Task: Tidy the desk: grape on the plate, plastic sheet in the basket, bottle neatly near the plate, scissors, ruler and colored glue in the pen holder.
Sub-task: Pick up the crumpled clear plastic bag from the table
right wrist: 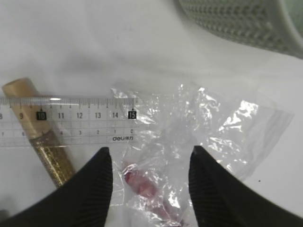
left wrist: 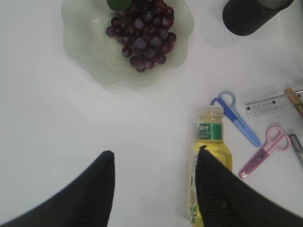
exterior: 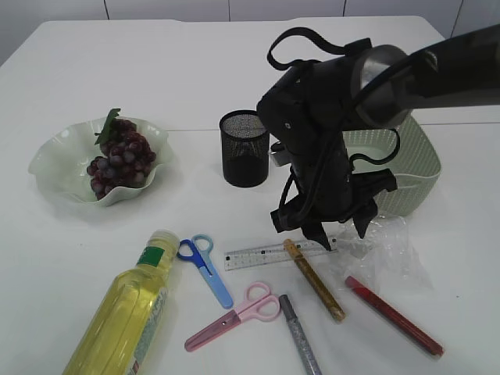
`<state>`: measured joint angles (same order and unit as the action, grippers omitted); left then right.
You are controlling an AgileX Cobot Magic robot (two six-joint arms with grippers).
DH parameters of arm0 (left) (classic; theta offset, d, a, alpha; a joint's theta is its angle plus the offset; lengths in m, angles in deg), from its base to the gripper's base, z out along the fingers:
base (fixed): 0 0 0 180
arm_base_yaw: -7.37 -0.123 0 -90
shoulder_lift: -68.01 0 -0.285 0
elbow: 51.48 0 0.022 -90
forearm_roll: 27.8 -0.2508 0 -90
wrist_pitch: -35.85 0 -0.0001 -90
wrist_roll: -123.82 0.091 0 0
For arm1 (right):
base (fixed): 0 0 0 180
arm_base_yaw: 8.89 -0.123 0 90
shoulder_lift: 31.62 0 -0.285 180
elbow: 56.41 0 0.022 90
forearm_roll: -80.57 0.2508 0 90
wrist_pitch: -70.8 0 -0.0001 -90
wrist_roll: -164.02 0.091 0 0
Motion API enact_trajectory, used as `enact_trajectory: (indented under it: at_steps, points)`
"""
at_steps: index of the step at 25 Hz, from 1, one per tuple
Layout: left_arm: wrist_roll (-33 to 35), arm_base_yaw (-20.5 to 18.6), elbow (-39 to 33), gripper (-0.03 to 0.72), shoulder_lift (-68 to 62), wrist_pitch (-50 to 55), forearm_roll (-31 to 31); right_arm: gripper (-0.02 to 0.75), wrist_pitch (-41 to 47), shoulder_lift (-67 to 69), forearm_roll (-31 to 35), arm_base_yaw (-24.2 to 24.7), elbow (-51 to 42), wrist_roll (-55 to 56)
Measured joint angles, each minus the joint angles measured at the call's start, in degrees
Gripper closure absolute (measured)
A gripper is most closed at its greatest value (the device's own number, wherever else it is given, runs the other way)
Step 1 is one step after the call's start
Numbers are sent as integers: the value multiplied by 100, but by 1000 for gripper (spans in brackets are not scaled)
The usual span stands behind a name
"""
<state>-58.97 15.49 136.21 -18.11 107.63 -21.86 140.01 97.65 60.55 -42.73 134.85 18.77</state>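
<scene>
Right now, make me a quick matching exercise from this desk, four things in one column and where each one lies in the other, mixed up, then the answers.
Things:
1. grapes
2. plastic sheet
3. ruler
4. bottle

Places:
A. lying left of the blue scissors
B. under the right hand
C. on the plate
D. across the gold glue stick

Pairs: 1-C, 2-B, 3-D, 4-A

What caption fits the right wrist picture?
Open claw hovering over crumpled plastic sheet beside a clear ruler.
</scene>
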Motion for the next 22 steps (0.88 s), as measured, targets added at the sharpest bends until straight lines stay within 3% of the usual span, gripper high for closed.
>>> enact_trajectory:
  at_steps: [22]
  points:
    - [0,0,0,283,0,0,-8,353,0,14,-108,-2,-112,-119]
